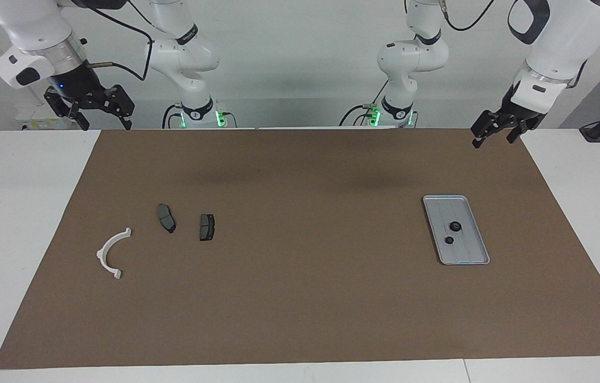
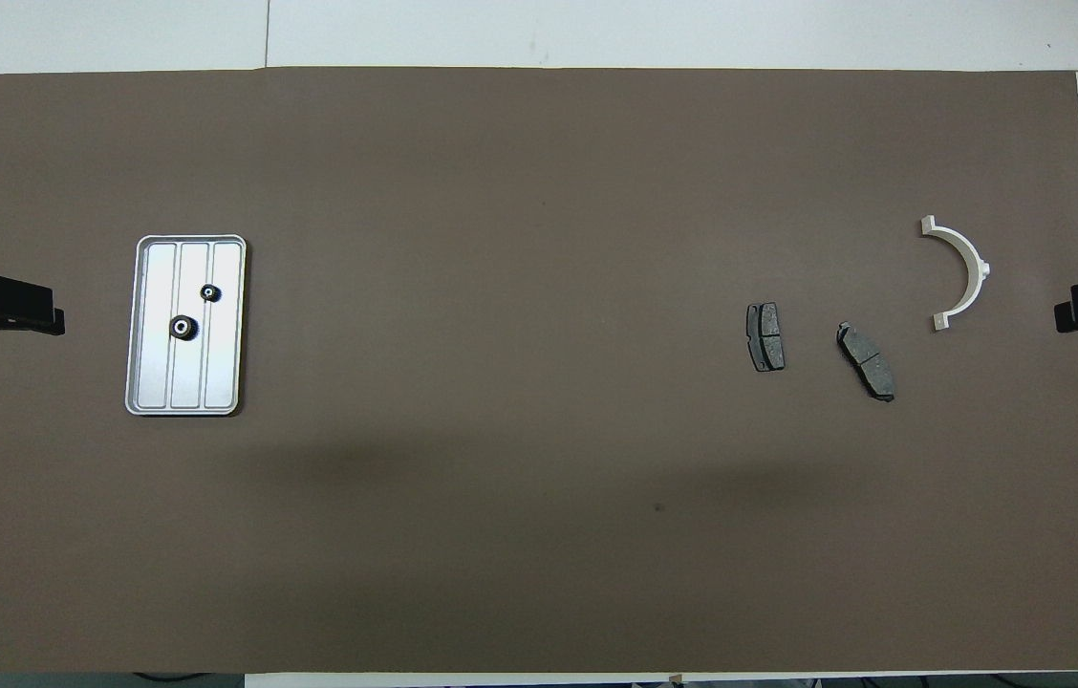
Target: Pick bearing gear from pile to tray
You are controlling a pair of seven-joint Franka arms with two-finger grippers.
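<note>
- Two small black bearing gears (image 1: 455, 226) lay in the grey tray (image 1: 477, 229), which sat on the brown mat (image 1: 300, 298) toward the left arm's end of the tabletop (image 1: 18, 213).
- The left hand (image 1: 494, 129) hung raised over the mat's corner nearest its base, fingers spread and holding nothing.
- The right hand (image 1: 99, 109) waited above the tabletop edge at its own end, also open and empty.
- What remained of the pile (image 1: 161, 234) was two brake pads (image 1: 207, 227) and a white half-ring bracket (image 1: 112, 254); no gear showed among them.
- Risk, as I judged it: a further pick could seize a brake pad by mistake, since only wrong parts remained.
- A careless return to the tray might nudge it and roll the loose gears.
</note>
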